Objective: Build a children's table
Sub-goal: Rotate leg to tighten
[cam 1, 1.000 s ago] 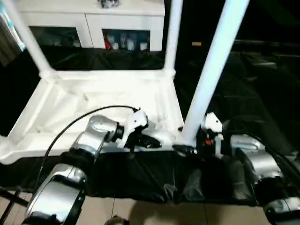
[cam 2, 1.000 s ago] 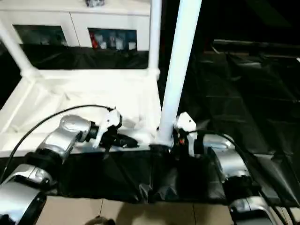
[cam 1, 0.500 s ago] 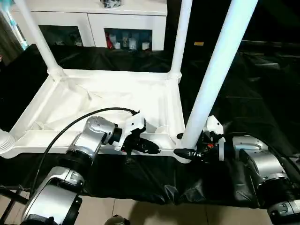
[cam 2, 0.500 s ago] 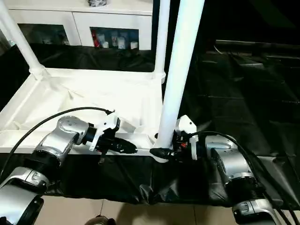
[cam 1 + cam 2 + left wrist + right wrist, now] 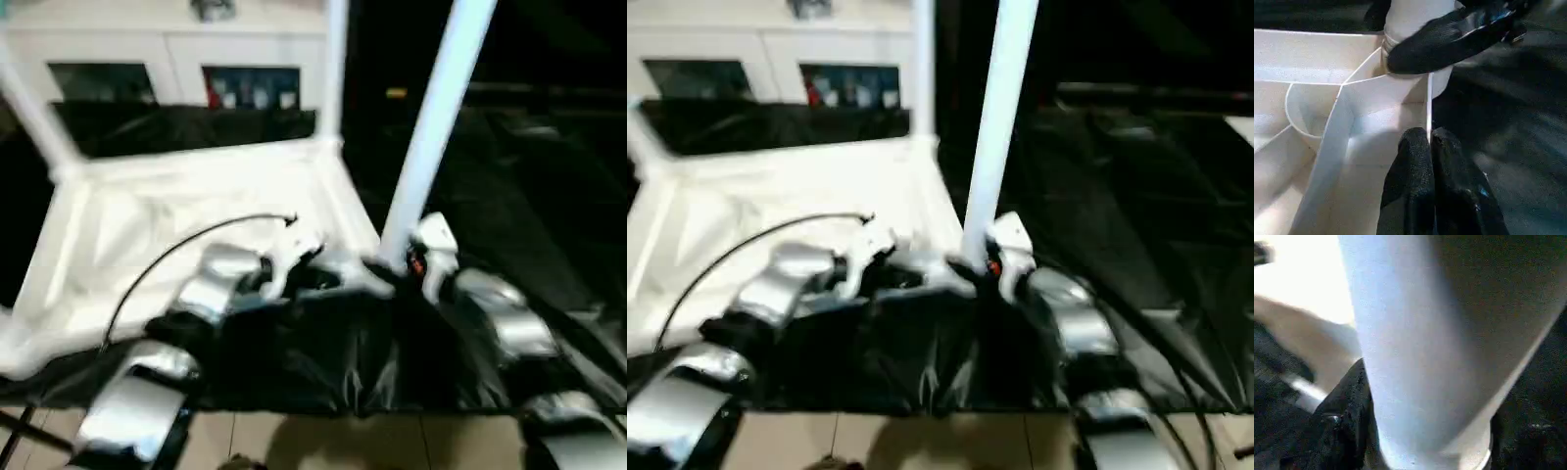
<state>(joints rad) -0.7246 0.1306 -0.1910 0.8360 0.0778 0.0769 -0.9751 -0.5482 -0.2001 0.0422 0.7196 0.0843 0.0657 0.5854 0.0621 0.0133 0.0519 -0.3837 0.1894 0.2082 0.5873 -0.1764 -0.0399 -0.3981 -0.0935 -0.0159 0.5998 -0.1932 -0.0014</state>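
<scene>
Since half a second ago the view has swung — both arms keep their holds. The left gripper (image 5: 1431,147) jaws pinch the table top's (image 5: 147,211) thin ribbed rim; the right gripper (image 5: 1415,431) jaws clasp the smooth tubular leg (image 5: 431,127) at its socket.

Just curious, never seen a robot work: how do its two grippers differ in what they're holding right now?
The left gripper pinches the thin edge wall of the white plastic tabletop, fingers together. The right gripper spreads around the base of the upright white tubular leg. Both have black fingers and work the same corner.
</scene>
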